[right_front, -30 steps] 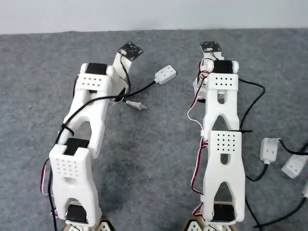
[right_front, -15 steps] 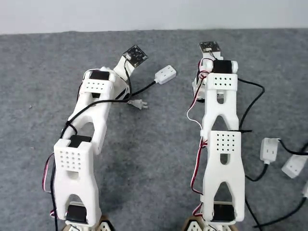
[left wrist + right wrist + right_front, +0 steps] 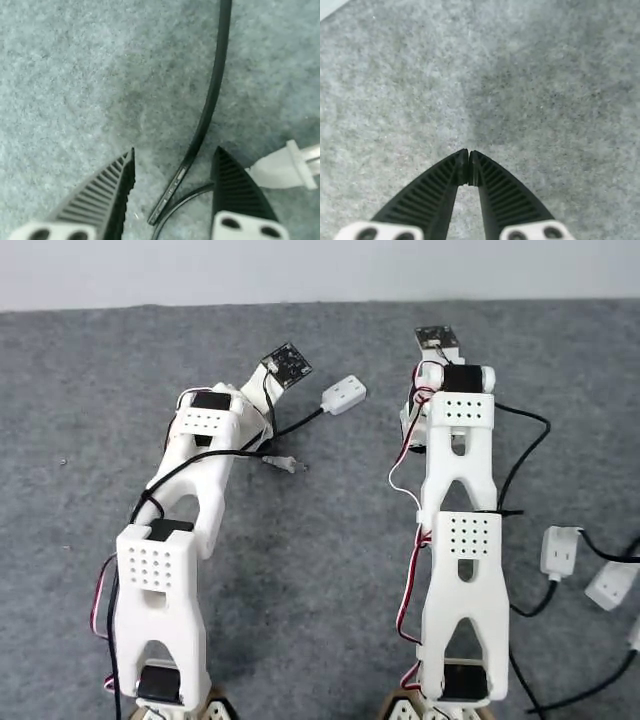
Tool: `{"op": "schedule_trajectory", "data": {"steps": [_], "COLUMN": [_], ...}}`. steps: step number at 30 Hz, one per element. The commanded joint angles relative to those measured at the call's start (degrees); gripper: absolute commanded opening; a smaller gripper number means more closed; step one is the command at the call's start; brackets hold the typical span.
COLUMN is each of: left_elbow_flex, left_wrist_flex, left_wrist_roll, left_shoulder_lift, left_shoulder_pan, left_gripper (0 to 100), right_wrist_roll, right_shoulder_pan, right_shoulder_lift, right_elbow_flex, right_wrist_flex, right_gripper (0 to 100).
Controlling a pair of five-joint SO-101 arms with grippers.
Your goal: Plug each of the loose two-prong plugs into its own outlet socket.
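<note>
Cord (image 3: 210, 100) between parted left gripper (image 3: 175, 150), right gripper (image 3: 468, 152) pinched closed

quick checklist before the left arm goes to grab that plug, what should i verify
1. Left gripper open: ok.
2. Plug inside its gap: not ok; it lies outside one finger, and the black cable runs between them.
3. Outlet socket unobstructed: ok, lying apart from the plug on the carpet.
4. Right gripper out of the way: ok, shut over bare carpet.
5. Prongs straight: cannot tell.
</note>
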Motion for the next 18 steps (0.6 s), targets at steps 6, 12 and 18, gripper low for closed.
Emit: {"op": "schedule_trajectory", "data": {"steps": [6, 12, 18], "left_elbow_flex": [-4.44, -16.57, -29.93], "left_wrist_flex": [-6.42, 8.26, 29.19], "left_wrist_roll": [-0.79, -0.62, -0.35], "left_shoulder_lift": [11.25, 16.18, 16.00], "left_shoulder_pan": [0.70, 1.14, 1.76], "left_gripper": [7, 1, 1], "right_wrist_roll": [0.53, 0.44, 0.44], "right_shoulder_pan": [0.48, 0.48, 0.48], "right_shoulder_lift": [-1.27, -1.27, -1.27], "right_elbow_flex": [-3.34, -3.34, -3.34], "right_wrist_flex": [2.33, 2.33, 2.33], "right_gripper": [0.8, 0.8, 0.8]}}
